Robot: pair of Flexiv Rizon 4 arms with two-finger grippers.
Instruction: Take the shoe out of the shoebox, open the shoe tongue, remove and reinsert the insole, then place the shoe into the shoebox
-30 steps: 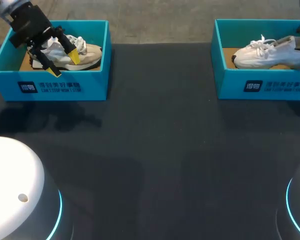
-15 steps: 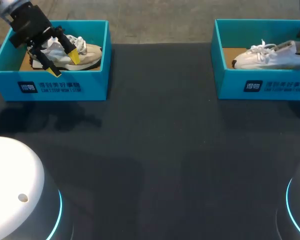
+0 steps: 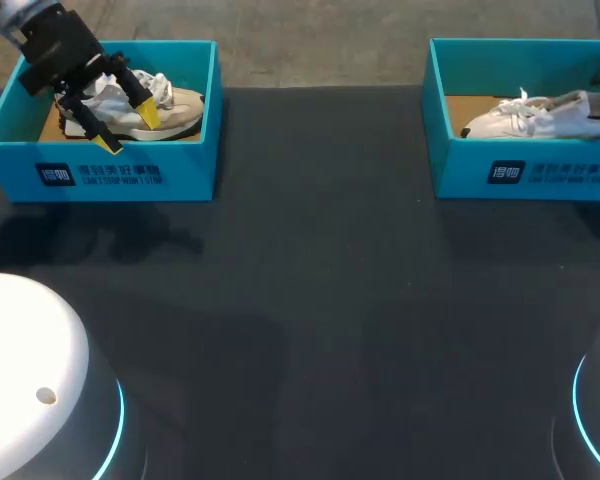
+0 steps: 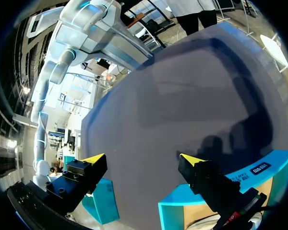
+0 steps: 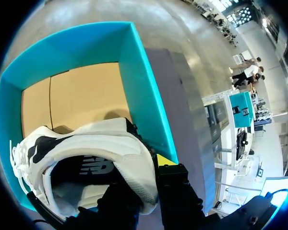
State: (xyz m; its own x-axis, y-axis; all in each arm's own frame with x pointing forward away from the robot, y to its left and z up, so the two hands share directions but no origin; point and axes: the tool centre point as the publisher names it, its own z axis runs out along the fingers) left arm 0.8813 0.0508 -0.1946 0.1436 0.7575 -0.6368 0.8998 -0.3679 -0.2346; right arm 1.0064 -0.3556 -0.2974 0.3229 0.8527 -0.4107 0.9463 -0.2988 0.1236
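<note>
White shoe (image 3: 535, 115) sits inside the right shoebox (image 3: 520, 172), at 2 o'clock on the counter (image 3: 310, 300). Toe and laces point to 9 o'clock, heel runs off toward 3 o'clock. Right wrist view: right claw (image 5: 151, 167) is clenched on the shoe (image 5: 86, 153) at the heel collar, with one yellow-tipped finger outside the collar wall and the other down inside the opening. The tan floor of the box (image 5: 139, 96) shows ahead of the toe. Can't tell if the sole rests fully on the floor. Second shoe, beige (image 3: 170, 110), lies in the left shoebox (image 3: 100, 172) at 10 o'clock, toe toward 3 o'clock. Left claw (image 3: 130, 130) hangs over it, released, fingers spread wide, nothing between them. Left wrist view agrees: left claw (image 4: 143, 159) has both yellow tips well apart, bare dark counter ahead and the teal wall of the left shoebox (image 4: 206, 191) under one finger. The two boxes are well apart, with open counter between them.
</note>
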